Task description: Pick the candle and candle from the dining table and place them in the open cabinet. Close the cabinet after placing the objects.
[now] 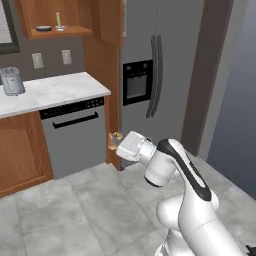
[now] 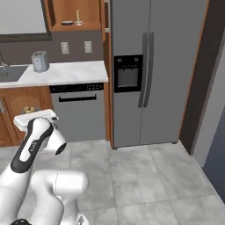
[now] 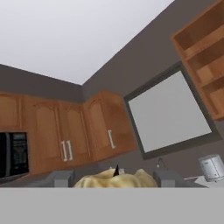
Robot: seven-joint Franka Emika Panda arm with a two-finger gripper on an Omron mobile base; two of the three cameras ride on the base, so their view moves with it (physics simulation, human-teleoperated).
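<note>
My gripper (image 1: 114, 141) is shut on the short golden candle (image 1: 116, 137), low in front of the dishwasher's right edge. In the hand view the golden candle (image 3: 114, 178) sits between the two fingers (image 3: 61, 178); it also peeks over the hand as a golden candle (image 2: 29, 109) in the right base view. High on the wall, the open cabinet (image 1: 75, 31) holds the slim stick candle (image 1: 58, 21) on its silver base, beside a flat dark dish (image 1: 44, 28). The same stick candle (image 2: 78, 17) stands in the cabinet (image 2: 90, 13). The dining table is out of view.
A marble counter (image 1: 55, 90) with a metal toaster (image 1: 12, 81) runs below the cabinet, over a dishwasher (image 1: 75, 135). A steel fridge (image 1: 160, 65) stands to the right. A sink (image 2: 11, 73) lies at the counter's left. Grey floor tiles (image 1: 90, 210) lie open before me.
</note>
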